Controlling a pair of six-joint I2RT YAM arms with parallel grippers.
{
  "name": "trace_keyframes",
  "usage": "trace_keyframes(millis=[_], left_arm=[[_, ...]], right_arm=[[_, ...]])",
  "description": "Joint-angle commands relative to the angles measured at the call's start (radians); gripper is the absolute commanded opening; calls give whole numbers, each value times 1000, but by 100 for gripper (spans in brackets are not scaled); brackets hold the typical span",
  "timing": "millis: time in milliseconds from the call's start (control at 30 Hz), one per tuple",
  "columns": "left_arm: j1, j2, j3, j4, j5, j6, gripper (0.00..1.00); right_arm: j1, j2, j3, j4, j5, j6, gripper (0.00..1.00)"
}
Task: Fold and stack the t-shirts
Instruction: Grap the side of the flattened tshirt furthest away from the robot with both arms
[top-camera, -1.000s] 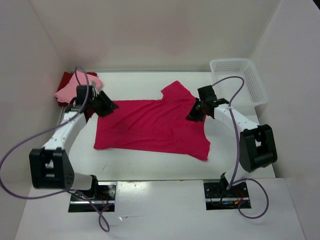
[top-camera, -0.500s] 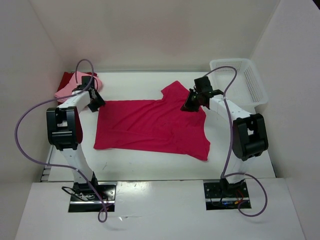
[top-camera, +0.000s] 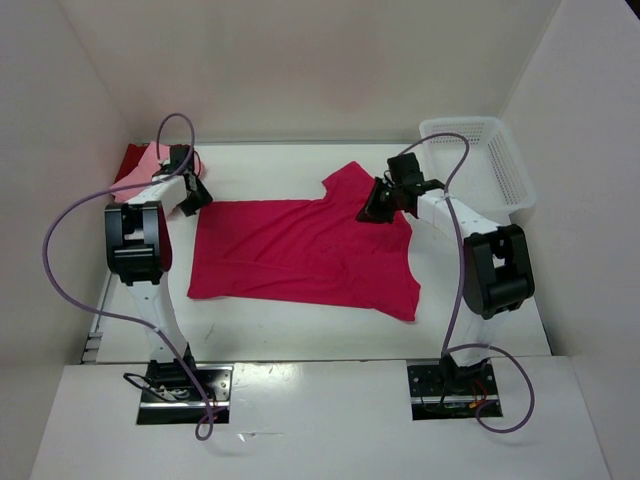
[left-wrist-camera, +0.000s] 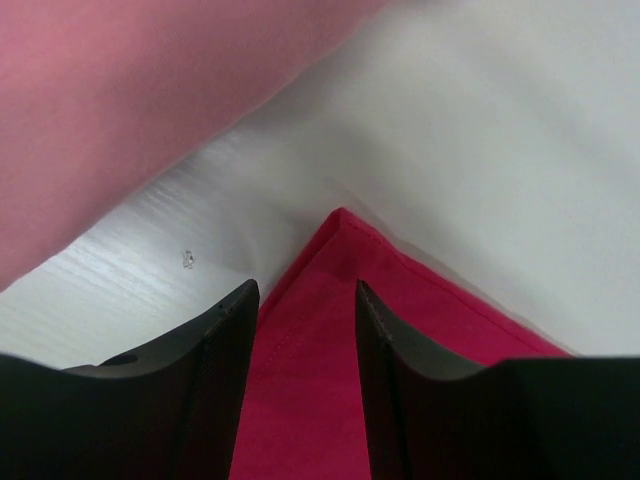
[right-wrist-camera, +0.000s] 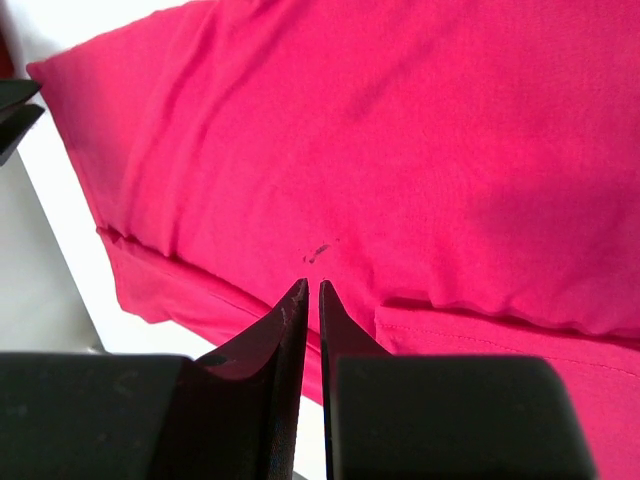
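The bright magenta t-shirt (top-camera: 300, 255) lies spread flat in the middle of the table. My left gripper (top-camera: 196, 200) is at its far left corner, open, with the fingers astride the corner of the cloth (left-wrist-camera: 320, 380). My right gripper (top-camera: 370, 213) is over the shirt's far right shoulder, below the sleeve. Its jaws are shut to a thin slit well above the fabric (right-wrist-camera: 400, 130), and no cloth shows between them. The light pink t-shirt (top-camera: 150, 168) lies on the dark red t-shirt (top-camera: 127, 160) in the far left corner.
A white mesh basket (top-camera: 480, 160) stands at the far right by the wall. White walls close in the table on the left, back and right. The light pink cloth (left-wrist-camera: 120, 100) lies just beyond the left gripper (left-wrist-camera: 307, 292).
The left arm has folded up and its gripper has moved back and left to the shirt's far left corner. The right gripper has moved left and farther back over the shoulder. The shirt has not shifted.
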Motion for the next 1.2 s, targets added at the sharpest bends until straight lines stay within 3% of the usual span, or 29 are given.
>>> trace_keyframes(millis=[0,333,633,767,867,967,1067,1167], left_arm=[[-2,9,67,48,20,21,51],[-23,103,155,18,-14,21,54],[-23,112,136,27,-32,21,71],[-23,112,136,27,-52,21,73],[-23,112,136,39,-37,39,88],[-33,121,136,39,-37,39,82],[-33,121,146,39,-47,39,100],[-33,121,136,39,-47,30,100]], right_arm=[[-6,9,34,53,-32,-23,13],[16,29,16,53,-20,-23,13],[16,29,25,44,-1,-23,16],[16,39,25,44,8,-23,16],[16,39,36,44,8,-23,17],[16,48,45,44,8,-23,18],[16,59,45,44,8,-23,18],[16,68,45,53,8,-23,18]])
